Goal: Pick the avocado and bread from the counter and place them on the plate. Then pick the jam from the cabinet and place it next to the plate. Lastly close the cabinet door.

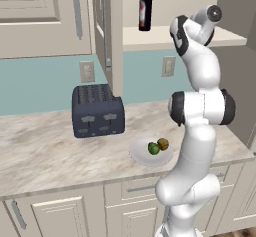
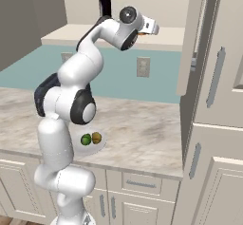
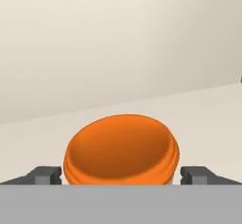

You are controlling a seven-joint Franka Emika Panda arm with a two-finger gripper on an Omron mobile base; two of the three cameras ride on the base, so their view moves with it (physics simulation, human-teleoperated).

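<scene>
Toaster [image 1: 98, 111], dark blue, sits toward the left back of the bench [image 1: 45, 151], near the wall. Just right of it, toward the front edge, the plate [image 1: 140, 153] carries the avocado [image 1: 153, 148] and the bread [image 1: 163, 143], side by side and touching or nearly so; avocado left, bread right from the left base view. Same pair on the plate in the right base view, partly behind the arm.

Above the bench the cabinet [image 1: 45, 16] door [image 1: 111, 31] stands open, edge-on toward the room. On the pale inner shelf [image 1: 150, 37] a wine bottle [image 1: 145, 8] stands upright near the left end of the shelf.

Arm reaches up into the open cabinet at shelf level. End effector [image 3: 121, 176] is at the jam [image 3: 122, 150]: orange jar sits right between the two fingertips [image 3: 45, 175], one tip on each side, jar on the shelf. Fingers spread wide, about jar width; cannot tell if they actually touch the jar. In the right base view a sliver of orange shows just beyond the hand.
</scene>
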